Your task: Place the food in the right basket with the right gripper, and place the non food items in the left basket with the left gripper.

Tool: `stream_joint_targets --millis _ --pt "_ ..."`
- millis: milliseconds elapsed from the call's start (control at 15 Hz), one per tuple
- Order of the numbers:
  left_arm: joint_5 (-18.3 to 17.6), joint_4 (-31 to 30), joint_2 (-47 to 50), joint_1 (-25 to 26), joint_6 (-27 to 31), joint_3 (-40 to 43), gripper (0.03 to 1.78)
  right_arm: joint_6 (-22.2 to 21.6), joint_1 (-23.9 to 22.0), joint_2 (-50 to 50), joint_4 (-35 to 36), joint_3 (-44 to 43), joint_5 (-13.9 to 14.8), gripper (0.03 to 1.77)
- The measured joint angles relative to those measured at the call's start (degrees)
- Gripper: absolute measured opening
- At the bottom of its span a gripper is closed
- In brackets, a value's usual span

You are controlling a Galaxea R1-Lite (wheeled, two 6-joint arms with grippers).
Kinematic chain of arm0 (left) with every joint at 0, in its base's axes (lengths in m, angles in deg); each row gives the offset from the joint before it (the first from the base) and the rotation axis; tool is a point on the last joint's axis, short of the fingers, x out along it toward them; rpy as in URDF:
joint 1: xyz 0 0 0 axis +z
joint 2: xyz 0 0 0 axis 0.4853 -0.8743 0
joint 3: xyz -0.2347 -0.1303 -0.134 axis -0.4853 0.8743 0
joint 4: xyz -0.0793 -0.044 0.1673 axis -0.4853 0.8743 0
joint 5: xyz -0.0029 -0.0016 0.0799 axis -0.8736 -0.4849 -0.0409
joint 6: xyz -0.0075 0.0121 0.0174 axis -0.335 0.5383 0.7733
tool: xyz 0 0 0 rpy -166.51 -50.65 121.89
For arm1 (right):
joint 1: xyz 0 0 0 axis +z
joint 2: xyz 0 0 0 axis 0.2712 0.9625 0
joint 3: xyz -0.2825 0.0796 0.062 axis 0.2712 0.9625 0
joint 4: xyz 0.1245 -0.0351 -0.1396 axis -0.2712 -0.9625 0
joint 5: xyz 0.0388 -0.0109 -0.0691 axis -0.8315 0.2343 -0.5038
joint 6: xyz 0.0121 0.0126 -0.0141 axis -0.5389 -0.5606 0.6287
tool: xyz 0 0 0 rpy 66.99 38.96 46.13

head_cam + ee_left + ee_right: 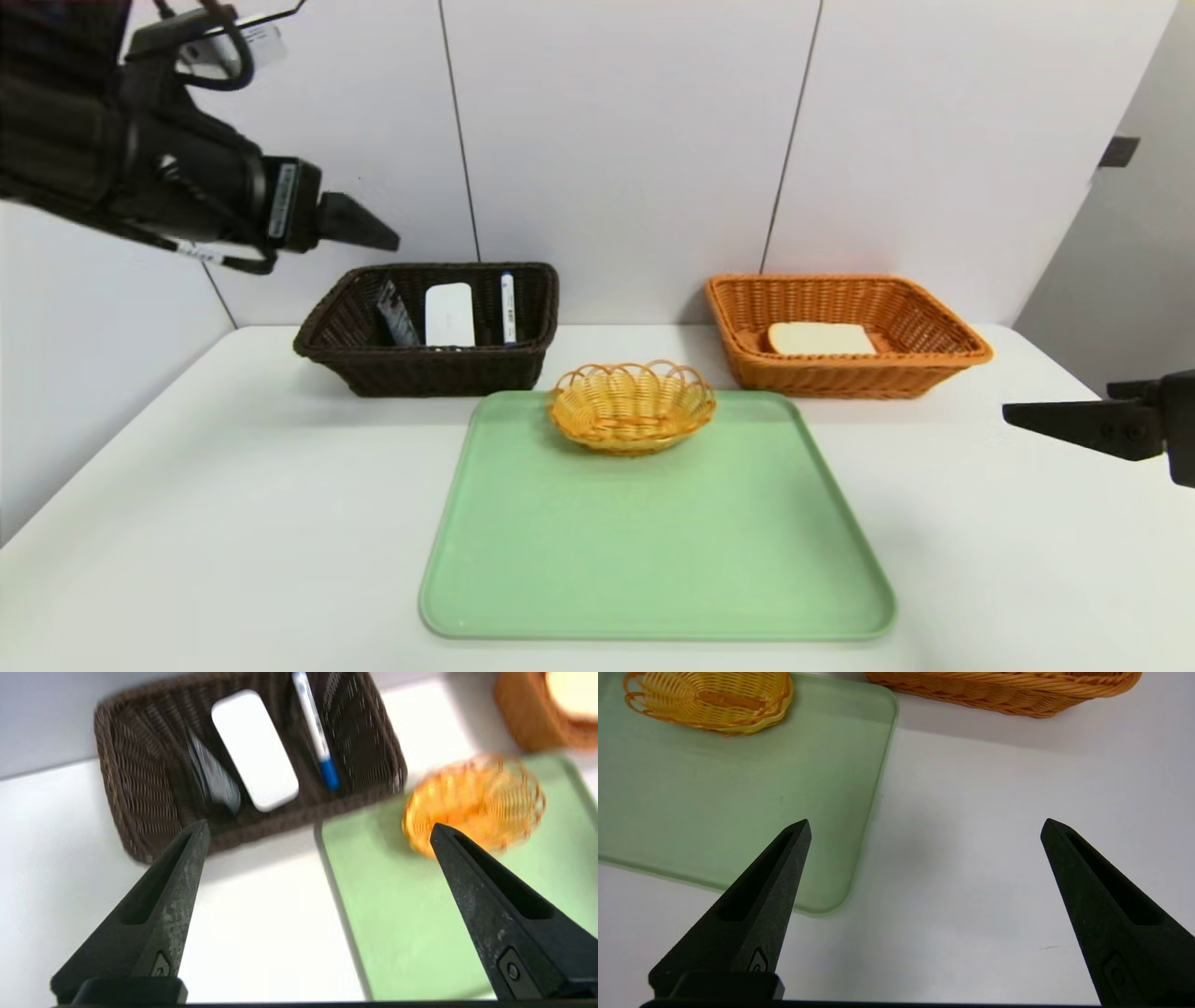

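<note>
The slice of bread lies inside the orange right basket. In the dark brown left basket lie a white case, a blue-capped white marker and a dark glossy packet. The left wrist view shows the same basket with the case, marker and packet. My left gripper hangs high, up and left of the dark basket, open and empty. My right gripper hovers over the table's right side, open and empty.
A pale green tray lies in the middle of the white table, with a small round yellow wicker basket on its far edge. A white panelled wall stands close behind the baskets. The right wrist view shows the tray's corner beside bare table.
</note>
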Motion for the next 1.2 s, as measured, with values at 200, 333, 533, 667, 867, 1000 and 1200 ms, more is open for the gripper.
stream_joint_targets --millis 200,333,533,667,867,1000,1200 --pt "6.22 -2.58 10.81 0.01 3.12 13.54 1.67 0.07 0.00 2.41 -4.55 -2.67 -1.66 1.70" --pt "13.25 -4.02 16.48 0.30 3.49 20.21 1.68 -0.01 -0.01 3.24 -6.61 -3.22 -1.13 1.70" --pt "16.09 -4.40 22.83 3.91 2.00 28.00 1.69 -0.28 -1.16 2.19 -6.61 -1.76 -0.72 1.70" --pt "16.04 -4.44 27.26 7.91 -0.11 32.52 1.69 -0.20 -3.39 -0.20 -6.61 -0.79 0.00 1.70" --pt "16.04 -4.40 34.96 10.75 -1.99 40.08 1.69 -0.22 -6.38 -5.96 -6.39 2.36 2.04 1.70" --pt "16.04 -4.38 41.00 12.02 -2.27 44.72 1.69 -0.22 -7.58 -11.39 -6.14 6.14 4.34 1.70" --pt "16.01 -3.80 51.08 12.91 -2.13 50.83 1.69 -0.22 -8.96 -22.11 -6.08 13.23 6.36 1.70"
